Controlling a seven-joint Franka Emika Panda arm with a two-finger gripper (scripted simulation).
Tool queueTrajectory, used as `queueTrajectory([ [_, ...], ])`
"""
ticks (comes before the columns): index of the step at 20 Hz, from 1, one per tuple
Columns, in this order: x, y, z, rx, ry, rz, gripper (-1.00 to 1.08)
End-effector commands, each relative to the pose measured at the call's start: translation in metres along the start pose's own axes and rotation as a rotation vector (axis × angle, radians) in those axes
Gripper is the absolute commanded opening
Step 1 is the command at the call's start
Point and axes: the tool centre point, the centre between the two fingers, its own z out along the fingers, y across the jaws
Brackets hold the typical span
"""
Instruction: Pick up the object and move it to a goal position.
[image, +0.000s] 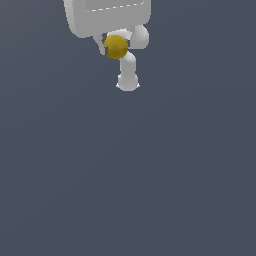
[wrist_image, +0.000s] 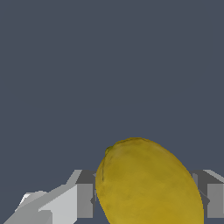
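Background: plain slate-grey surface (image: 150, 175) is filling both views, edges out of frame.
Pincer: white blocky pincer (wrist_image: 146, 197) is closing on the ball, one finger (wrist_image: 83, 194) pressing each side.
Object: lumpy mustard-yellow lemon-like ball (image: 116, 47) is sitting between the fingers, beneath the white arm (image: 107, 15).

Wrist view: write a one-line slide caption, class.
Yellow ball sits between the two gripper fingers, against a plain grey background.

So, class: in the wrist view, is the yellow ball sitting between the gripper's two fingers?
Yes, the yellow ball fills the gap, with a gripper finger against each side.
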Motion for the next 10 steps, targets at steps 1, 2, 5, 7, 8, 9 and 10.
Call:
queueTrajectory([
  [1, -0.002, 0.001, -0.013, 0.000, 0.000, 0.000, -1.00],
  [2, -0.002, 0.001, -0.016, 0.000, 0.000, 0.000, -1.00],
  [5, -0.003, 0.002, -0.024, 0.000, -0.001, 0.000, -1.00],
  [7, -0.003, 0.002, -0.027, 0.000, -0.001, 0.000, -1.00],
  [8, -0.003, 0.002, -0.028, 0.000, -0.001, 0.000, -1.00],
  [9, -0.003, 0.002, -0.029, 0.000, -0.001, 0.000, -1.00],
  [10, -0.003, 0.002, -0.029, 0.000, -0.001, 0.000, -1.00],
])
